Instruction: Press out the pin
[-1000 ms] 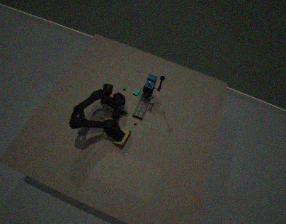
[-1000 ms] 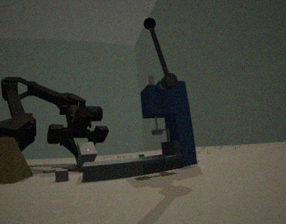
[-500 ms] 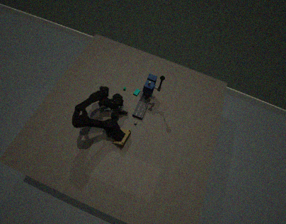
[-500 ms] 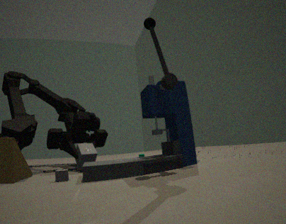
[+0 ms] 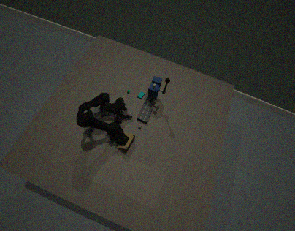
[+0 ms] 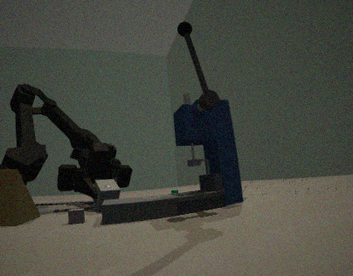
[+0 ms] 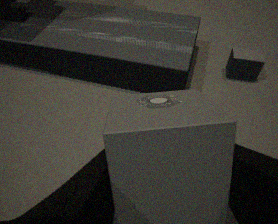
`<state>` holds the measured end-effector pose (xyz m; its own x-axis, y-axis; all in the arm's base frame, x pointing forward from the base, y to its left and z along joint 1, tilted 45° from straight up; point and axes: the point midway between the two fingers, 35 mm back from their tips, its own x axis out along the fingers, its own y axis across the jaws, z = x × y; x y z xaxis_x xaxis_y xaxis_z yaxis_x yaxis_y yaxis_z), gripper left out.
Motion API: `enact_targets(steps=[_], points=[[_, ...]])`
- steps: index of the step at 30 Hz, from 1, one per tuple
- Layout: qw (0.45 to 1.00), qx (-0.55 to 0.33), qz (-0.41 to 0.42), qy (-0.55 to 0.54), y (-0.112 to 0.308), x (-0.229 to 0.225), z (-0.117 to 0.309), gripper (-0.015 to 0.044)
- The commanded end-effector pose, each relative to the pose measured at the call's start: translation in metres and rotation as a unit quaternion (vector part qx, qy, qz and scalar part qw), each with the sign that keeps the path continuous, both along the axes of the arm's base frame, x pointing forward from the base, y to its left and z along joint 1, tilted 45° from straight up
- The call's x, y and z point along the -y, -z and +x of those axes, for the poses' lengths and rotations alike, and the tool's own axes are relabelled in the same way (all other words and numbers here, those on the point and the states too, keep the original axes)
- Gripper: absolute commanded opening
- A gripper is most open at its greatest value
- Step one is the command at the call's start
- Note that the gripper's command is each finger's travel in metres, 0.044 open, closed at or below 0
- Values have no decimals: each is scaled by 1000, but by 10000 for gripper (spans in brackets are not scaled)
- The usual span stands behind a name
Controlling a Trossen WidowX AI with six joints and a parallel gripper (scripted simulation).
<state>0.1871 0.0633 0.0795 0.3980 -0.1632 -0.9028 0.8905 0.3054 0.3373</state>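
— Block [image 6: 107,189] [image 7: 170,165]: where, which way?
— Exterior: lower left of centre, near the bed's [image 6: 141,209] [image 7: 125,37] left end. Tilted, pin-marked face up. Wrist: long axis unclear.
— Gripper [image 6: 97,196] [image 7: 160,149]?
— Clamped on block.

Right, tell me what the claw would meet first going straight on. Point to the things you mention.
Probably the tabletop [image 5: 190,141] [image 6: 263,243] [image 7: 50,110], met by the claw [image 5: 129,117] [image 6: 101,194] [image 7: 160,149] or the block [image 6: 107,191] [image 7: 170,160] it grips. It points steeply down; depth is unclear, so the press bed's [image 5: 144,115] [image 6: 141,210] [image 7: 125,42] near end might catch.
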Motion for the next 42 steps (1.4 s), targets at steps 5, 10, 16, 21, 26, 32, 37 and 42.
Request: enact_targets(steps=[5,10,16,21,26,32,37,42], points=[[1000,8,-13,8,0,1,1,0],[1000,8,-13,8,0,1,1,0],[1000,8,-13,8,0,1,1,0],[1000,11,-20,11,-1,2,1,0],[1000,11,-20,11,-1,2,1,0],[1000,11,-20,11,-1,2,1,0],[1000,11,-20,11,-1,2,1,53],[1000,11,-20,11,-1,2,1,184]])
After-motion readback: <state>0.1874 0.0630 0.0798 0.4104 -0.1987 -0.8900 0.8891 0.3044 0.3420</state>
